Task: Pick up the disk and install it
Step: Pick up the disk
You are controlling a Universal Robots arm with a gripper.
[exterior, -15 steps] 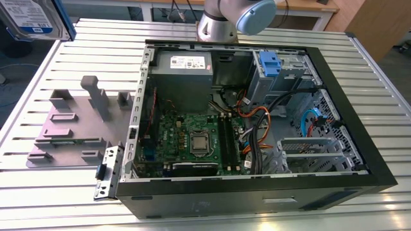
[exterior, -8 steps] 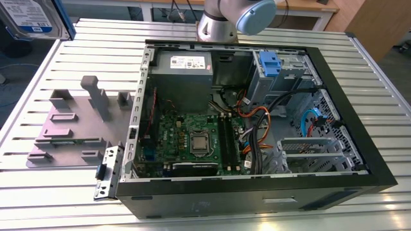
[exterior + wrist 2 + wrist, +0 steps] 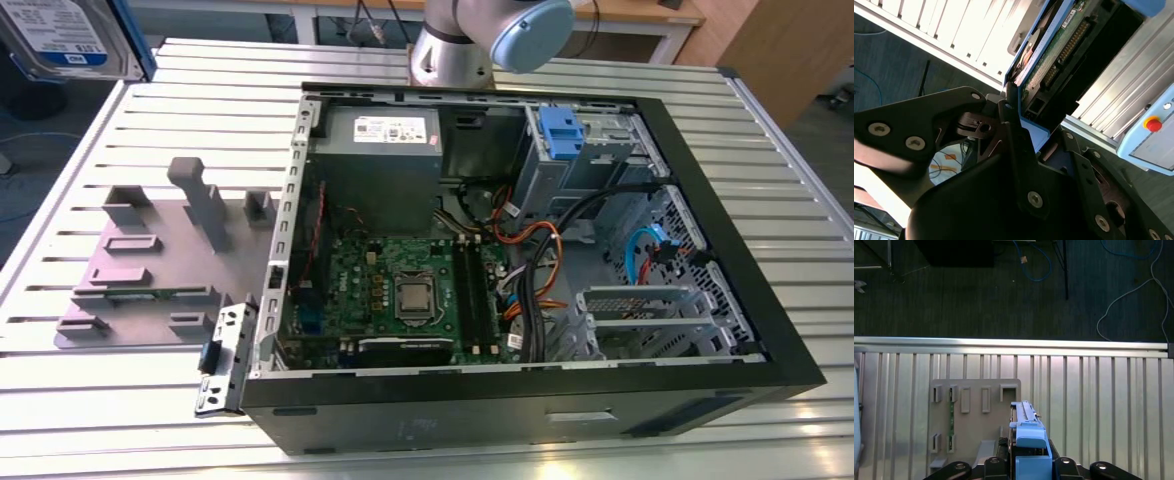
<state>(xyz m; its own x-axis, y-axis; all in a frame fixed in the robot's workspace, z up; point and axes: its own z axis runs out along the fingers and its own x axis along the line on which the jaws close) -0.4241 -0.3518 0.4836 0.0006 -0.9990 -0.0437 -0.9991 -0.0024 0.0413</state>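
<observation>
The disk (image 3: 64,38) hangs high above the table's far corner, at the exterior view's left, its white-and-blue label facing the camera and a blue carrier around it. In the second wrist view my gripper (image 3: 1015,112) is shut on the disk (image 3: 1054,55), whose green circuit-board underside and blue frame run away from the fingers (image 3: 1010,125). The first wrist view looks down along the disk (image 3: 1028,432), edge-on in my gripper (image 3: 1026,462), above the slatted table.
An open computer case (image 3: 747,250) lies on the slatted metal table (image 3: 147,410), with a grey power supply (image 3: 380,140), a motherboard (image 3: 400,290) and a drive bay with a blue latch (image 3: 561,130). A grey fixture plate (image 3: 154,265) lies beside it. A pendant with a red button (image 3: 1153,123) is nearby.
</observation>
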